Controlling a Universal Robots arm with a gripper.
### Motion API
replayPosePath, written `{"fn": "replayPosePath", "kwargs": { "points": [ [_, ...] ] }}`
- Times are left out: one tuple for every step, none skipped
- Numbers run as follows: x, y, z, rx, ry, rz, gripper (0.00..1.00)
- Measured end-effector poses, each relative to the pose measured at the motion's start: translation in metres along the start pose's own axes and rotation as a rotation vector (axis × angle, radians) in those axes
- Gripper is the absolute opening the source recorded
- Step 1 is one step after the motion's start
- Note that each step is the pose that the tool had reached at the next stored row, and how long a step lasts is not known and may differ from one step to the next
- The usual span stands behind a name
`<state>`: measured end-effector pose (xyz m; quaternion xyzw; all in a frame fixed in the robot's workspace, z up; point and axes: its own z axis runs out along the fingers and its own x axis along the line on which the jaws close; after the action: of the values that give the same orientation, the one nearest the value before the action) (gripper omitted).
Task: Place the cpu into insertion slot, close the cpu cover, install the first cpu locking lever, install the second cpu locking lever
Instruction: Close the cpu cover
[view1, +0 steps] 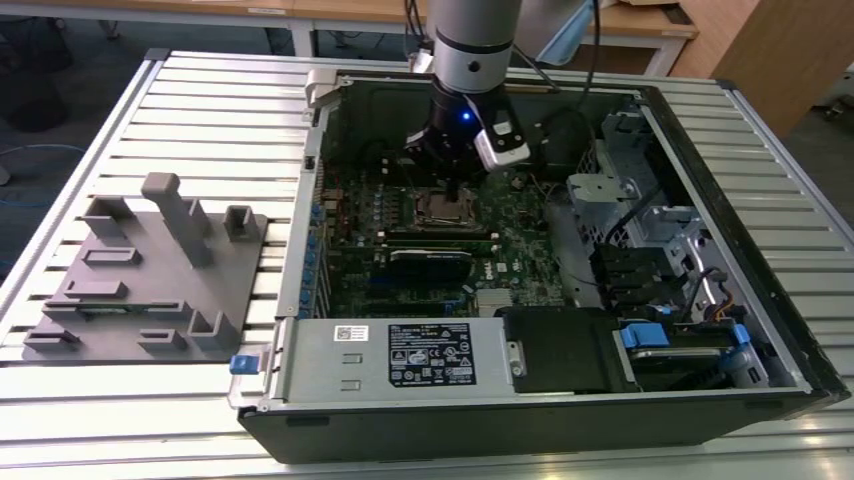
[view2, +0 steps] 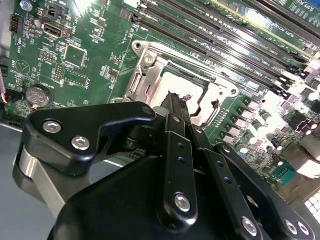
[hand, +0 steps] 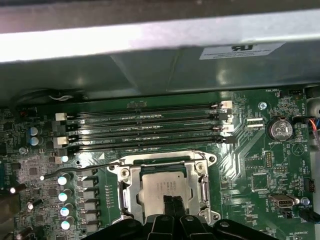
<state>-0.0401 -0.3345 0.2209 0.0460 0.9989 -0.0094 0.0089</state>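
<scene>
Arm (view1: 474, 40) down inside the open computer case (view1: 534, 425), above the green board (view1: 514, 255)
From my desk I see the gripper (hand: 173, 202) with fingertips pressed together and nothing between them, just over the insertion slot (view1: 445, 208); the cpu cover (hand: 131, 187) lies flat on that slot, and the cpu (hand: 157, 187) sits inside, grey top showing through the cover's window

One cpu (hand: 160, 186), one cpu cover (hand: 129, 190), eight long memory slots (hand: 145, 118) and one coin-cell battery (hand: 280, 129) on one green motherboard (hand: 250, 165); one open computer case (view1: 534, 432), one power supply (view1: 334, 360), one grey fixture plate (view1: 134, 300).
</scene>
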Motion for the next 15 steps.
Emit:
{"fn": "replayPosePath", "kwargs": {
  "points": [
    [0.0011,-0.0001,0.0,0.0,0.0,0.0,0.11],
    [0.0022,-0.0002,0.0,0.0,0.0,0.0,0.11],
    [0.0032,-0.0003,0.0,0.0,0.0,0.0,0.11],
    [0.004,-0.0004,0.0,0.0001,0.0,0.0,0.11],
    [0.0045,-0.0004,0.0,0.0,0.0,0.0,0.11],
    [0.0045,-0.0004,0.0,0.0,0.0,0.0,0.11],
    [0.0045,-0.0004,0.0,0.0,0.0,0.0,0.11],
    [0.0045,-0.0004,0.0,0.0,0.0,0.0,0.11],
    [0.0047,-0.0004,0.0,0.0,0.0,0.0,0.11],
    [0.0055,-0.0005,0.0,-0.0001,0.0,0.0,0.11],
    [0.0066,-0.0006,0.0001,-0.0001,-0.0001,0.0,0.11],
    [0.0079,-0.0007,0.0001,0.0,0.0,0.0,0.11],
    [0.0094,-0.0009,0.0002,0.0,0.0,0.0,0.11],
    [0.0106,-0.0009,0.0003,-0.0001,0.0,0.0,0.11],
    [0.0116,-0.001,0.0005,-0.0001,0.0,0.0,0.11]
  ]
}}
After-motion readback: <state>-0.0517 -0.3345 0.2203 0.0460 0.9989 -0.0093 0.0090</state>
